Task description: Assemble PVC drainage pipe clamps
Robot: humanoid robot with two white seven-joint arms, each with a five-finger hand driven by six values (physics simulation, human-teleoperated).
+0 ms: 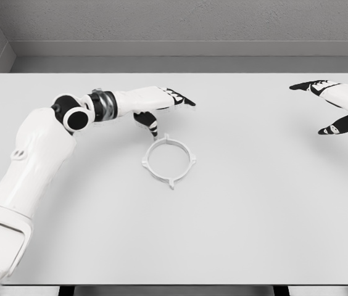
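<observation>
The ring (169,160), a white clamp part with small tabs around its rim, is lying flat on the table (254,216), left of the table's middle. The left hand (161,105) is hovering just behind the ring, fingers stretched out and holding nothing, with the thumb (149,123) pointing down toward the ring's far rim; whether it is touching the rim cannot be told. To do the pickup well, the hand is likely needing to lower and pinch the near band between thumb and fingers, avoiding the tabs so the ring is not tipping or sliding. The right hand (337,108) is waiting far to the ring's right, spread and empty.
</observation>
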